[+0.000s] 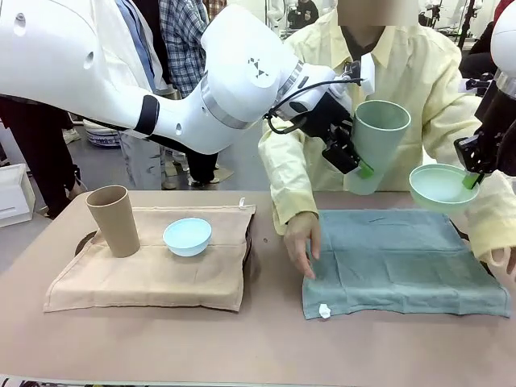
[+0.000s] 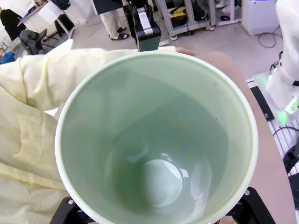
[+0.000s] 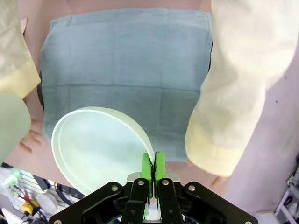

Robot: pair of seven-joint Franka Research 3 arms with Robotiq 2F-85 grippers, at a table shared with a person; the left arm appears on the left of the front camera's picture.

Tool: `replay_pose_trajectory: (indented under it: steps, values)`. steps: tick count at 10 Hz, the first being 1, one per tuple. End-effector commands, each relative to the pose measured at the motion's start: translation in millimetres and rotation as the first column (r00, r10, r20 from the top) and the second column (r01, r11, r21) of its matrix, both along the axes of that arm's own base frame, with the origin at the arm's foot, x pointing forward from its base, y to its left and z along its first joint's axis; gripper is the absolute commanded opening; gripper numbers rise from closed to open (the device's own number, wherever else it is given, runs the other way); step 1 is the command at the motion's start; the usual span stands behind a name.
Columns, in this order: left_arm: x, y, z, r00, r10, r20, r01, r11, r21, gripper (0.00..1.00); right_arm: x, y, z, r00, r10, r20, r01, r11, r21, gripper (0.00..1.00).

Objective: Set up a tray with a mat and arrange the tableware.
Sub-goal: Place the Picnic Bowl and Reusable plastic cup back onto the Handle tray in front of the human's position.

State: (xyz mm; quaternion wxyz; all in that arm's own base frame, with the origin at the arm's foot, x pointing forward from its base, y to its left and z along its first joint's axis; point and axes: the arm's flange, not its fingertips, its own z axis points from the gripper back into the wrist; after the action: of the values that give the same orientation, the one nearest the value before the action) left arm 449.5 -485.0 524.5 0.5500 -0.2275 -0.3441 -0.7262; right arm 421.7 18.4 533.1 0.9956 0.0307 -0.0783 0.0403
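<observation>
A robotics lab or test hall. A plain brown table (image 1: 242, 347) stands on a grey concrete floor (image 1: 105, 165), with metal equipment racks (image 2: 187, 18), loose cables (image 2: 266, 37) and an office chair (image 2: 30, 39) behind, and other people (image 1: 181, 48) standing nearby.

bright, even overhead light, soft shadows, sharp front view, wide-angle bending in wrist views

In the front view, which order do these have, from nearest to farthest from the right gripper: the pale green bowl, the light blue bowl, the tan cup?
1. The pale green bowl, pinched by its rim in the right gripper, above the blue-green mat.
2. The light blue bowl, on the beige mat, left half.
3. The tan cup, farthest left, same mat.
</observation>
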Motion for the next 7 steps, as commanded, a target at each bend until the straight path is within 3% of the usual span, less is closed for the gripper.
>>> replay_pose_trajectory:
  steps: [1,7]
  values:
    - [1.2,-2.4,3.4,1.0,-0.009,0.015,0.009,1.0,-0.005,0.19,0.6,-0.2,-1.1,1.0,0.004,-0.001,-0.004,1.0,-0.003,0.0]
    - [1.2,-2.4,3.4,1.0,-0.009,0.015,0.009,1.0,-0.005,0.19,0.6,-0.2,-1.1,1.0,0.004,-0.001,-0.004,1.0,-0.003,0.0]
